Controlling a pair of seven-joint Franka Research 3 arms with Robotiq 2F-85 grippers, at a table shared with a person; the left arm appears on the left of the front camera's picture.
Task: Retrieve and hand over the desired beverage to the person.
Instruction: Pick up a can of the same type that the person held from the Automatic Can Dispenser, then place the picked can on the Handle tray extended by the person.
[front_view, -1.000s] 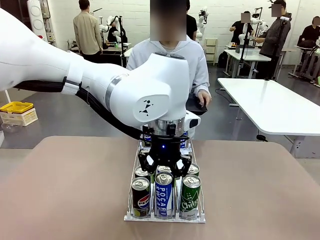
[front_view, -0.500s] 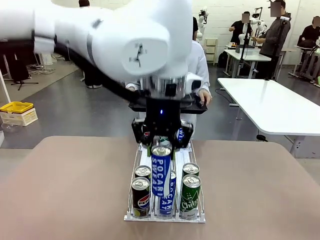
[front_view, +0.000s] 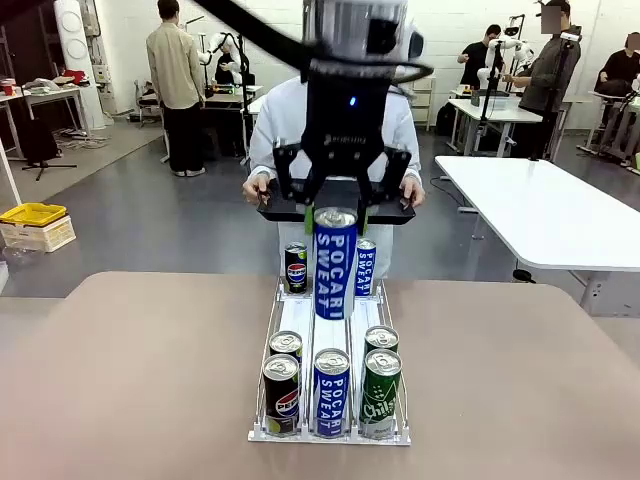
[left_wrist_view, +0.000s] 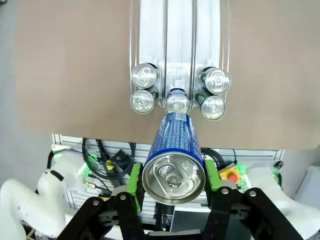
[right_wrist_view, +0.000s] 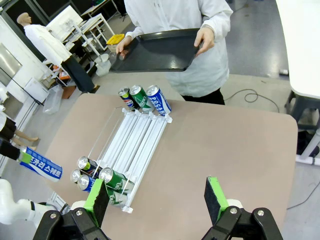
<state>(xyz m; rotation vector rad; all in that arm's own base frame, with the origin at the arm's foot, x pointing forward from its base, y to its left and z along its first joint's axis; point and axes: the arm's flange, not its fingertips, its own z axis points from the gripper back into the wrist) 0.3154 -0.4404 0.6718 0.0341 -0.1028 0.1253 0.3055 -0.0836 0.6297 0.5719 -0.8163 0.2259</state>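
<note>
Front view: left gripper (front_view: 335, 215) jaws grasp Pocari Sweat can (front_view: 335, 268), newly lifted off rack (front_view: 298, 315) (tray (front_view: 396, 212) at 12 o'clock); handover next.

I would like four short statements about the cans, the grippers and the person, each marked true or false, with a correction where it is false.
1. The left gripper is shut on a tall blue Pocari Sweat can. True.
2. That can stands in the white wire rack. False: it hangs in the air above the rack.
3. The person in the white hooded jacket holds a flat black tray. True.
4. The right gripper grips a green can. False: it is open and empty.
</note>
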